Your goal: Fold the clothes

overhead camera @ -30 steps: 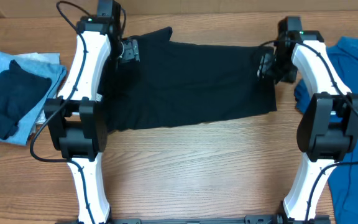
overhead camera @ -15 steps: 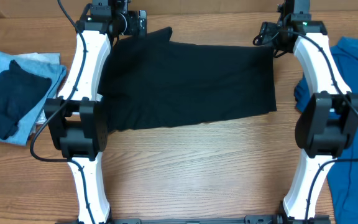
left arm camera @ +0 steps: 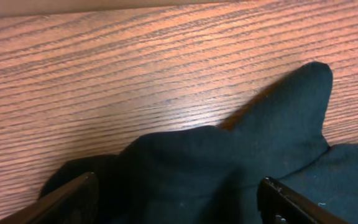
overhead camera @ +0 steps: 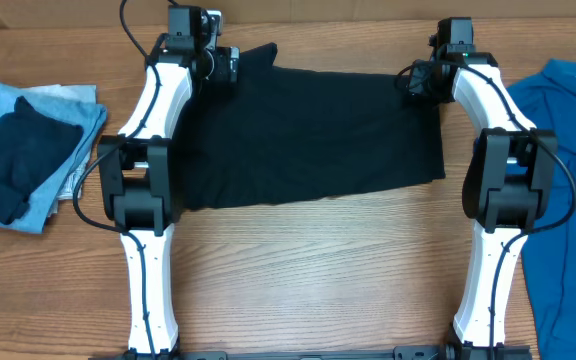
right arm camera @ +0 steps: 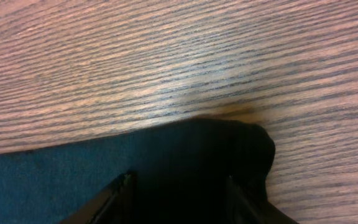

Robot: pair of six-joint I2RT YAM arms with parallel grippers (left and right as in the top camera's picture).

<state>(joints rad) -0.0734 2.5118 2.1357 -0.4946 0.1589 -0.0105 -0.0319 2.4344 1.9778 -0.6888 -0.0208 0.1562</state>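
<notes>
Black garment (overhead camera: 308,135) spread flat on the far half of the table (overhead camera: 298,270), long axis running left to right.
Overhead, I see the left gripper (overhead camera: 224,63) at its far-left corner and the right gripper (overhead camera: 417,80) at its far-right corner; a folded pile (overhead camera: 18,150) lies well to the left and a blue shirt (overhead camera: 568,130) lies beside the right edge. From the left wrist, my fingers (left arm camera: 73,199) stand wide apart over dark cloth, and a pointed flap juts away onto bare wood. From the right wrist, the fingers (right arm camera: 114,199) are parted too, straddling the rounded cloth corner without pinching it.
</notes>
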